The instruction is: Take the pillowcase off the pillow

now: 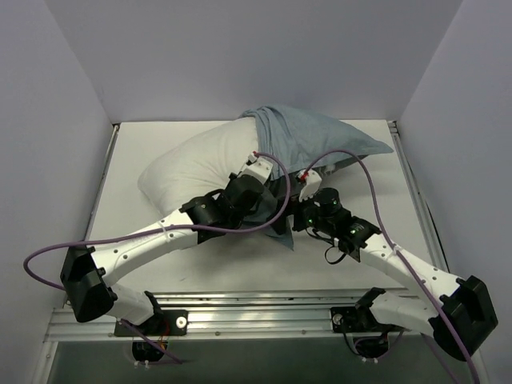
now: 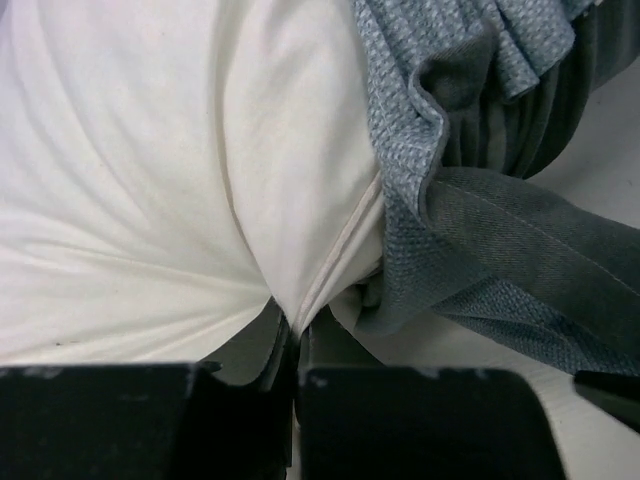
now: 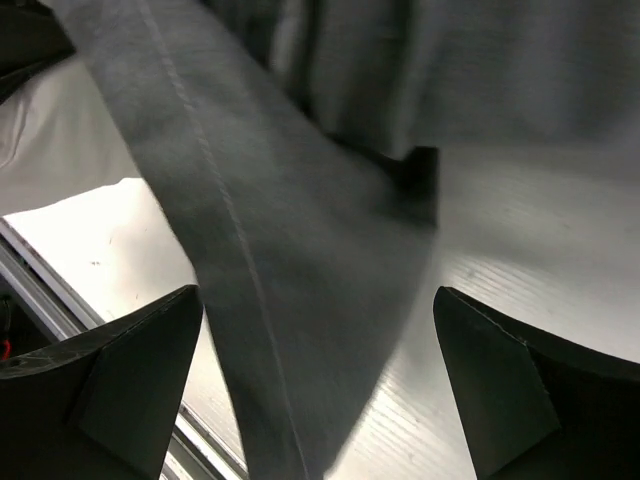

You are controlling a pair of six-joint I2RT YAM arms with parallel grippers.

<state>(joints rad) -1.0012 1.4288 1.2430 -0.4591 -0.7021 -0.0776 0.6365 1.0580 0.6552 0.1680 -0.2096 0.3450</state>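
Honestly, the worry is the left gripper (image 2: 296, 352). Its jaws are pinched shut on a fold of the white pillow (image 2: 130, 180), and the pillowcase (image 2: 470, 250) is bunched just to the right of them, not between them. If that pinch is shallow, I reckon the fold slips out once the cloth gets tugged, and the pillow just drags along with it.

The right gripper (image 3: 318, 330) has its jaws wide apart with a grey flap of pillowcase hanging between them, nothing gripped. If it closes off-centre, it may catch only the edge.

The overhead view shows what the wrist cams can't: the case covers only the far end of the pillow, beyond the jaws. Only the left wrist cam shows that the pinch is on pillow, not case.
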